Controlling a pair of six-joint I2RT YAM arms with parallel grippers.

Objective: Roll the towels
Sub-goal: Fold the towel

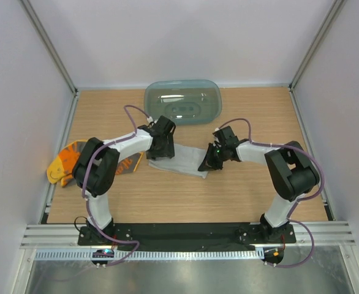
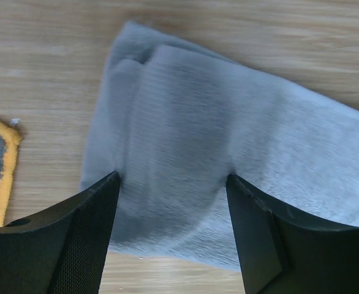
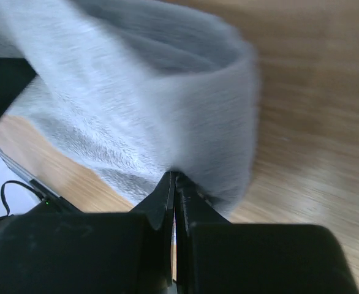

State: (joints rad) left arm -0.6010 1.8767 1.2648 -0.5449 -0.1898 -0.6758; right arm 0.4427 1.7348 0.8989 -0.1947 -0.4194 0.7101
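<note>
wooden table (image 1: 247, 196) bears grey towel (image 1: 184, 162), left gripper (image 2: 172, 177) open astride, right gripper (image 3: 174, 176) pinching it

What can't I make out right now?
1. Grey towel, top view: the left gripper and right gripper cover its ends, so any roll is hidden.
2. Yellow-orange towel: the left arm crosses it in the top view; the left wrist view's edge cuts all but a corner.
3. Right wrist view: blur hides how much cloth the shut right gripper holds.
4. Left wrist view: whether the open left gripper touches the cloth.
</note>
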